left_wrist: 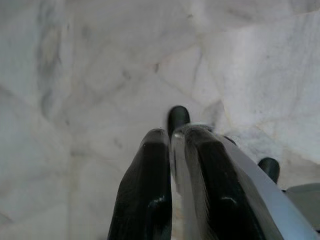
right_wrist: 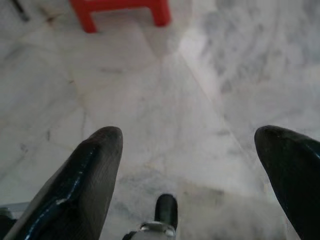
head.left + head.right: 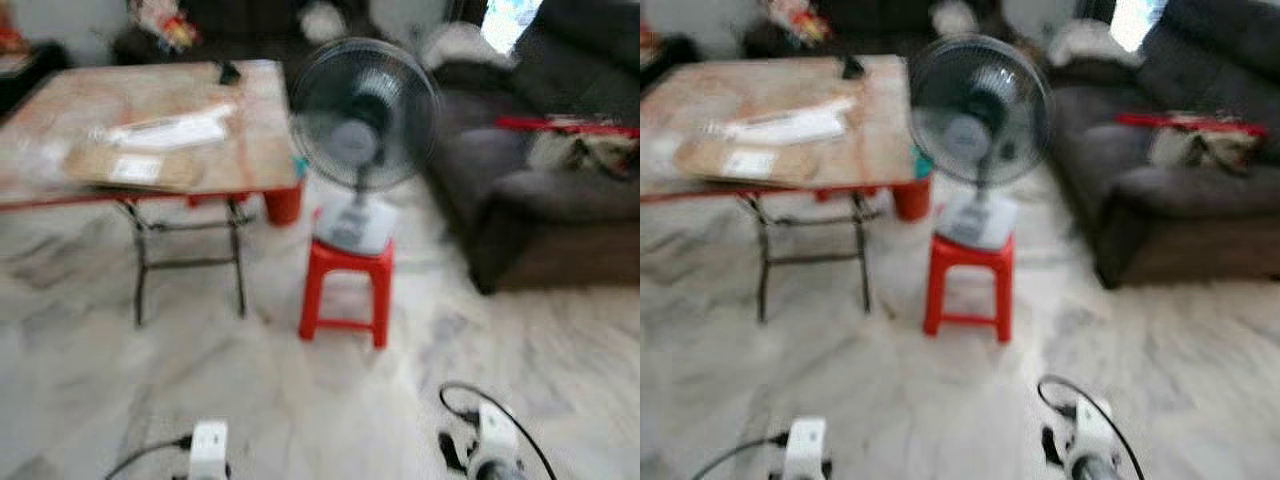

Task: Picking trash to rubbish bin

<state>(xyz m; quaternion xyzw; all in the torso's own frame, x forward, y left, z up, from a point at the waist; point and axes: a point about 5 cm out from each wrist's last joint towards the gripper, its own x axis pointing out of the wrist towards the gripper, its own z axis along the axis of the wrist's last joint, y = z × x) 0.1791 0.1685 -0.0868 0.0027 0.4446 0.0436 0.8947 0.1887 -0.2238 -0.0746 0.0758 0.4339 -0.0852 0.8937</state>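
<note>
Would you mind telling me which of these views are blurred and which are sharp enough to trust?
Both eye views are motion-blurred: the fan, red stool and table have smeared edges. The left wrist view is sharper, its left gripper fingers together over marble floor. The right wrist view shows the right gripper fingers wide apart, floor slightly soft.

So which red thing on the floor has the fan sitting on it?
The red plastic stool beside the folding table carries the fan. The other red thing, a bucket, sits behind it under the table's corner.
</note>
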